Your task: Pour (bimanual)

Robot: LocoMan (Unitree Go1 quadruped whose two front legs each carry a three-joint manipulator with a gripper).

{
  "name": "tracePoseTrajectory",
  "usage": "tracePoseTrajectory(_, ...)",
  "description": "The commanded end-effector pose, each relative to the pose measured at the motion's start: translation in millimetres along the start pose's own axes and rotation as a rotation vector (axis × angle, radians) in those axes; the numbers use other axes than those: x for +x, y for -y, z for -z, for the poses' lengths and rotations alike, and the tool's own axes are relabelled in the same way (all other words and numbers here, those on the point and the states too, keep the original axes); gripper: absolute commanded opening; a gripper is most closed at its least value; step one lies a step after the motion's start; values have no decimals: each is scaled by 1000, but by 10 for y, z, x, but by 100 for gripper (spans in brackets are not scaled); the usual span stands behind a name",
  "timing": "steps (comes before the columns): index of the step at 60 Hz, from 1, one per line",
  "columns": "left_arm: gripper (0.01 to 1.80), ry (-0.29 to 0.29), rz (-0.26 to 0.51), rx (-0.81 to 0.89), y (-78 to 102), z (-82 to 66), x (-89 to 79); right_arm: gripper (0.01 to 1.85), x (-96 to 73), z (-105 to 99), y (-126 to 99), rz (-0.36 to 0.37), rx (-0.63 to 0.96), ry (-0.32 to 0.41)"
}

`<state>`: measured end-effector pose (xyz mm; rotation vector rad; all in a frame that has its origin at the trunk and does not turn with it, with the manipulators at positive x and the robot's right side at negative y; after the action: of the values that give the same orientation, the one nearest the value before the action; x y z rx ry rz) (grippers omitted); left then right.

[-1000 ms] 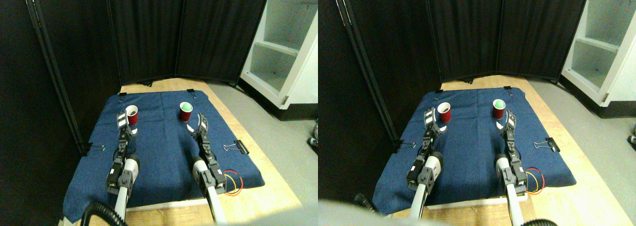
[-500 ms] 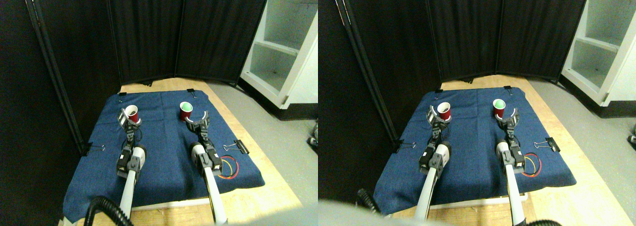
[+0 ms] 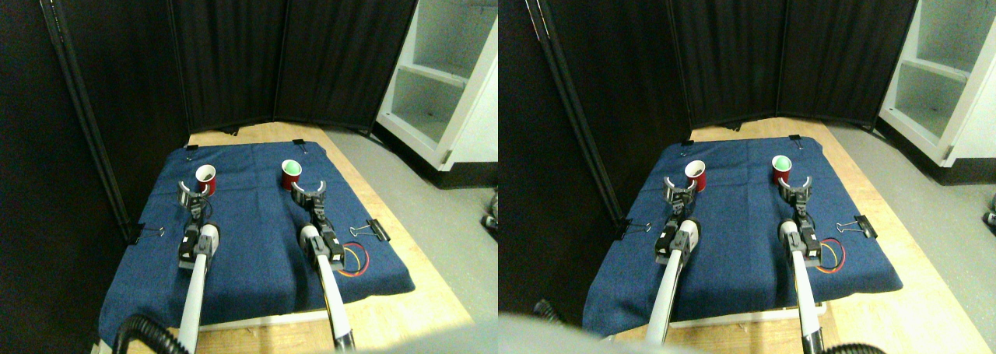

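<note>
Stereo pair view shows two red cups standing upright on the blue cloth (image 3: 257, 237), well apart from each other. Left gripper (image 3: 192, 189) sits just in front of the empty red cup (image 3: 205, 179), jaws spread wide, holding nothing. Right gripper (image 3: 309, 191) sits just in front of the red cup with green inside (image 3: 291, 173), jaws also spread wide and empty. Off the cloth's right edge a black binder clip (image 3: 372, 229) grips the fabric, with looped coloured wires (image 3: 356, 259) lying beside the right manipulator.
</note>
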<state>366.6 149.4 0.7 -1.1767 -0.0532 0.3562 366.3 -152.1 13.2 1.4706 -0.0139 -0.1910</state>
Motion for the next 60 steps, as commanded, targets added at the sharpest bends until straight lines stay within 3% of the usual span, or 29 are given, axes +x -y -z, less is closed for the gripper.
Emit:
tracePoseTrajectory(1, 77, 6, 31, -25, 42, 1, 45, 75, 53, 9, -31, -26, 18, 10)
tracePoseTrajectory(8, 82, 29, 9, -67, 47, 15, 70, 78, 99, 23, -30, -13, 18, 15)
tracePoseTrajectory(21, 94, 4, -9, -94, 61, 58, 103, 79, 142, 91, -46, 3, 33, 2)
tracePoseTrajectory(32, 95, -11, -19, -109, 74, 100, 128, 84, 221, 162, -53, 29, 41, -72)
tracePoseTrajectory(42, 97, -24, -24, -120, 92, 151, 150, 89, 268, 267, -47, 54, 36, -34)
tracePoseTrajectory(53, 101, -26, -40, -145, 126, 215, 195, 83, 297, 345, -18, 65, 37, -57)
tracePoseTrajectory(60, 103, -50, -47, -154, 164, 267, 211, 91, 312, 374, -6, 68, 37, -56)
